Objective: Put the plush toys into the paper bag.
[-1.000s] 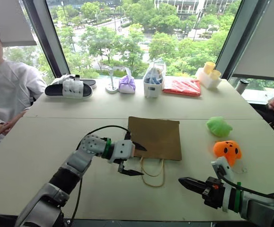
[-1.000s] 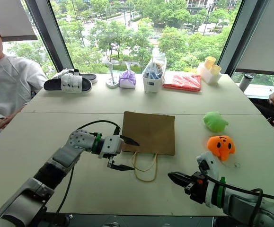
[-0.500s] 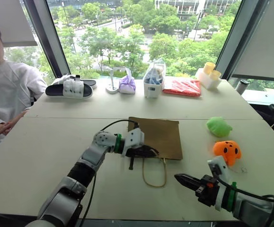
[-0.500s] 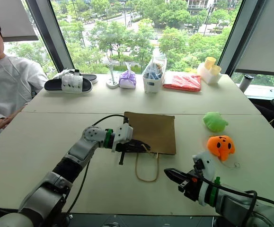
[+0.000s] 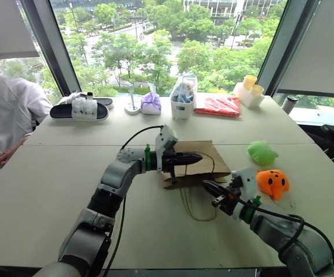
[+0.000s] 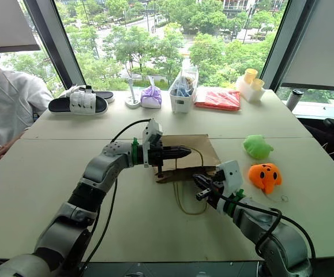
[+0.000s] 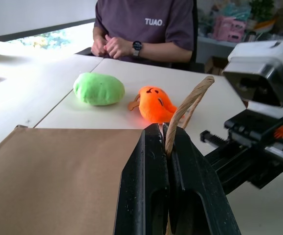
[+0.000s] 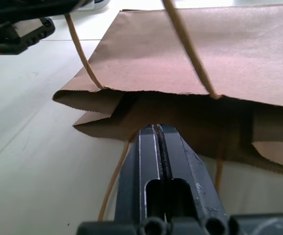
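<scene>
Bag-opening step: left hand (image 5: 194,157) is pinching the brown kraft paper bag's (image 5: 204,157) twine handle (image 7: 186,108); right hand (image 5: 210,187), clamped empty, is nearing the mouth, needing insertion next.

Both arms are grey and black metal with green rings at the wrists. The left gripper (image 5: 196,156) and right gripper (image 5: 206,185) have black fingers, and thin black cables run along both arms.

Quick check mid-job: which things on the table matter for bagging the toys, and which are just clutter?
For the job: paper bag, its twine handle pinched in the shut left hand; green plush toy; orange plush toy; shut right hand at the bag's mouth.

Clutter: sandals, purple pouch, clear plastic bag, red packet, yellow cups.
</scene>
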